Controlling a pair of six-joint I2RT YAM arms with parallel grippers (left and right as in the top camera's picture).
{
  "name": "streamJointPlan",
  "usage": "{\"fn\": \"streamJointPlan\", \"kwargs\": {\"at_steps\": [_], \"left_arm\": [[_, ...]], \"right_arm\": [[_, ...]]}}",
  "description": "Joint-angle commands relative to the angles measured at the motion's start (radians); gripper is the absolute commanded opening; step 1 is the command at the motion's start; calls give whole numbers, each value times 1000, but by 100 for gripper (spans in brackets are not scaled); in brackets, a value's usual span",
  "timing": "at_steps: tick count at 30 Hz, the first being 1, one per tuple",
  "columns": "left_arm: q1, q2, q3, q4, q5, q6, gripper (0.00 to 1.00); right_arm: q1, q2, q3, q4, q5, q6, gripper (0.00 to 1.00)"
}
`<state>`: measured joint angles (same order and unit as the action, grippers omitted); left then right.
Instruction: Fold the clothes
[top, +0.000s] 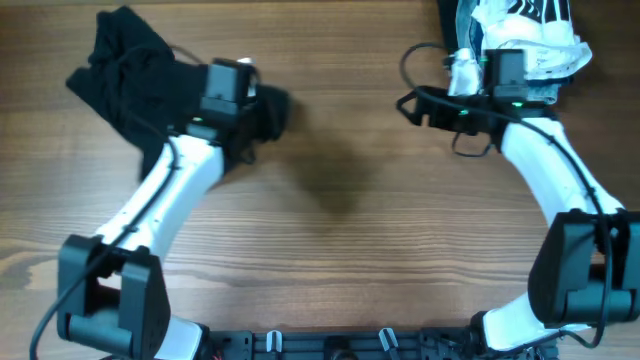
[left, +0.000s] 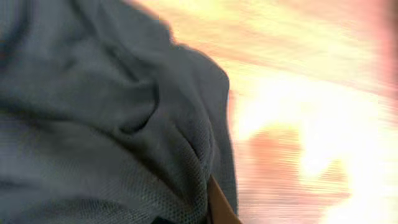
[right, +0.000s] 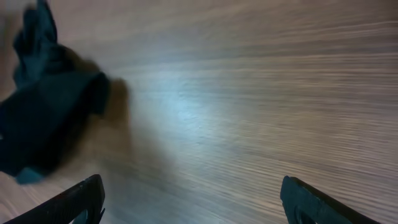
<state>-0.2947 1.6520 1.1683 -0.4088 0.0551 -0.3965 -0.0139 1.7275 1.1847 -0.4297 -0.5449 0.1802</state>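
A crumpled black garment (top: 125, 60) lies at the table's far left. Its right end is bunched around my left gripper (top: 258, 104). In the left wrist view the dark mesh cloth (left: 93, 112) fills the left half of the frame and hides the fingers; it appears held. My right gripper (top: 412, 108) is wide open and empty over bare wood at the far right. In the right wrist view (right: 193, 202) both its fingertips show at the bottom corners. The black garment also shows at that view's left (right: 43, 118).
A pile of white and black clothes (top: 530, 35) sits at the far right corner, just behind the right arm. The wooden table (top: 340, 250) stretches between the arms. The left wrist view is blurred by motion.
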Motion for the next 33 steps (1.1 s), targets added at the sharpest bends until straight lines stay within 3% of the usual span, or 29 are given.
{"fn": "streamJointPlan", "kwargs": {"at_steps": [1,13,26,27,28,30,31,33], "left_arm": [[-129,26,9,108,38,-32,4],[-305,151,9,425,81,-118,4],[-430,155,11,629,82,-136,4],[-438,157,11,647,82,-135,8],[-444,157,11,658,82,-135,23],[-450,156,11,668,82,-132,81],[-450,156,11,667,82,-132,100],[-442,150,11,647,82,-130,100]], "right_arm": [[-83,-56,20,2,-91,21,91],[-232,-128,20,-15,-130,31,92],[-327,-131,20,-12,-157,29,92],[-333,-131,20,-12,-156,29,92],[-337,-131,20,-13,-156,29,93],[-340,-131,20,-12,-160,29,93],[-340,-131,20,-13,-161,29,93],[-340,-131,20,-14,-161,29,93]]}}
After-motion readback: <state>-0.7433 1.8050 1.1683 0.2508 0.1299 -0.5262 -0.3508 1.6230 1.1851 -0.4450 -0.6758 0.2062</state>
